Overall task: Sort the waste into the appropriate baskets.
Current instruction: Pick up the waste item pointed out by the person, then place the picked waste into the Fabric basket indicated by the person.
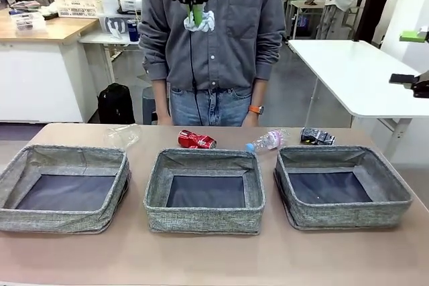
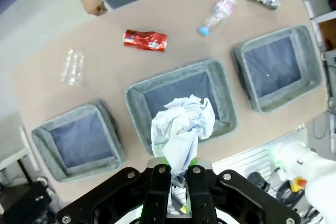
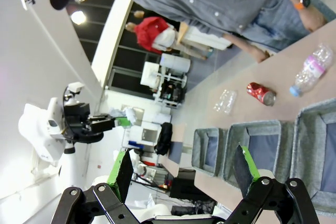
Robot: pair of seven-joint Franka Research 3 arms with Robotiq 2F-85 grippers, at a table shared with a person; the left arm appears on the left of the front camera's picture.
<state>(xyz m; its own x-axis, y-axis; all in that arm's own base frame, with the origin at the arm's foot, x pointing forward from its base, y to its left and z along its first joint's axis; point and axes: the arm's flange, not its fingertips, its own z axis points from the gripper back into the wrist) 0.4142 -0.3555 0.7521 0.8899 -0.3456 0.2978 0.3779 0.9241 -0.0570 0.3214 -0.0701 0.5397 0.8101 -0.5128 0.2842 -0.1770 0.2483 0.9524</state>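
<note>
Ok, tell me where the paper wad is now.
The paper wad is pinched in the left gripper, held high above the middle basket; in the front view it hangs at top centre, before the person's shirt.

Beyond the tan counter (image 1: 201,259) lies a grey floor (image 1: 295,92). A white table (image 1: 355,72) stands at the right, a wood-topped desk (image 1: 47,30) at the left with a black backpack (image 1: 116,104) beside it
</note>
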